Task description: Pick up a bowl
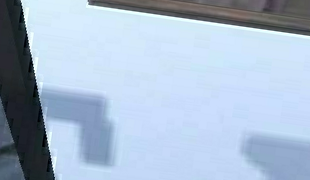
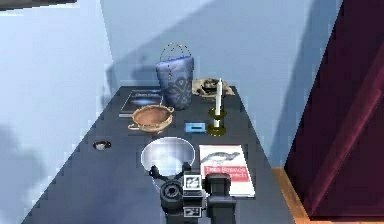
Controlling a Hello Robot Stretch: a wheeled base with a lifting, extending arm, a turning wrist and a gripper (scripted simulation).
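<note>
A pale silvery bowl (image 2: 167, 155) sits on the dark table (image 2: 80, 175), near its front end. A brown bowl-like pot with two small handles (image 2: 152, 118) stands farther back on the same table. The gripper (image 2: 160, 177) shows at the bottom of the arm side view, at the silvery bowl's near rim, with its two white marked squares just behind it. I cannot tell whether it holds anything, nor whether it touches the bowl.
A blue-grey wire-handled basket (image 2: 178, 73) stands at the table's far end, a white candle in a brass holder (image 2: 218, 108) to its right. A red and white book (image 2: 226, 170), a small blue card (image 2: 194, 126) and a dark magazine (image 2: 140, 101) lie around the bowls. A dark red curtain (image 2: 345, 120) hangs on the right. The forward view has a pale blue wall (image 1: 184, 82) and a wooden frame (image 1: 216, 4).
</note>
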